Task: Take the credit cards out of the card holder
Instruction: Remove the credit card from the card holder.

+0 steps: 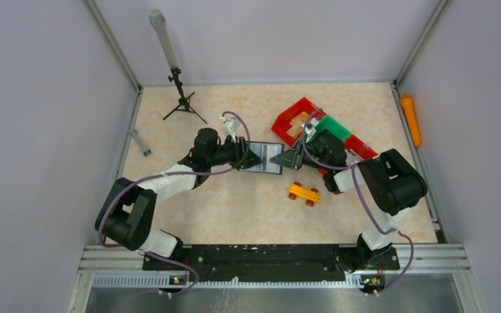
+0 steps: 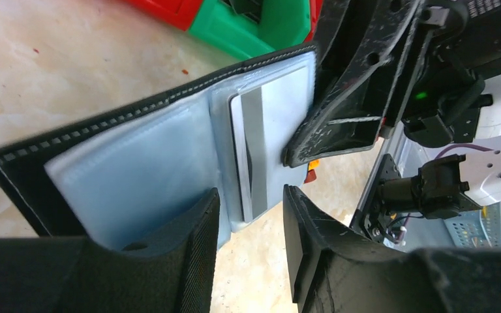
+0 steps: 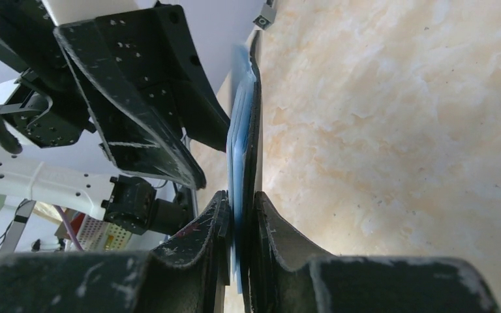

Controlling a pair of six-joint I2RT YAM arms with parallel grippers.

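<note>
The black card holder (image 1: 263, 158) is held open in the air above mid table, its grey-blue inner face showing. In the left wrist view the holder (image 2: 137, 163) holds a pale card with a grey stripe (image 2: 254, 150) in its right pocket. My right gripper (image 1: 287, 158) is shut on the holder's right edge. In the right wrist view the holder (image 3: 253, 130) is seen edge-on, clamped between the fingertips of the right gripper (image 3: 240, 218). My left gripper (image 1: 244, 156) is open, and in its own view (image 2: 251, 241) the jaws straddle the card's near edge without touching it.
Red and green plastic bins (image 1: 313, 124) stand behind the right gripper. A yellow-orange toy car (image 1: 304, 193) sits just in front of the holder. A small tripod with a grey tube (image 1: 173, 72) stands at the back left. An orange object (image 1: 411, 120) lies along the right wall.
</note>
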